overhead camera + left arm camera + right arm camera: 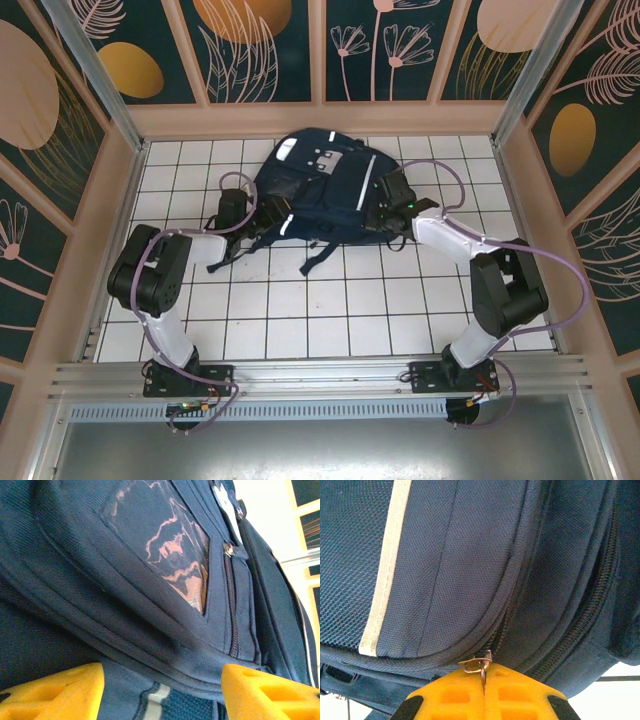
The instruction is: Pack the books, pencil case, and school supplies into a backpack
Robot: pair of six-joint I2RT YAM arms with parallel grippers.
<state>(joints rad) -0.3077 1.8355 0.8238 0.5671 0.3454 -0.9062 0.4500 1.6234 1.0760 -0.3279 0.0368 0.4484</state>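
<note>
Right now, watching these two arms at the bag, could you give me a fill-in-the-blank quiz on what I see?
1. The right tool is ____ on the metal zipper pull.
2. The left tool stands ____, with the backpack fabric between its yellow fingers.
3. The backpack lies on a ____ tiled table.
Missing words: shut; open; white.

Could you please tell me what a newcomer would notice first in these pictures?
The navy backpack lies far-centre on the tiled table. The right claw is shut on a metal zipper pull at its right side; the left claw stands open at its left.
</note>
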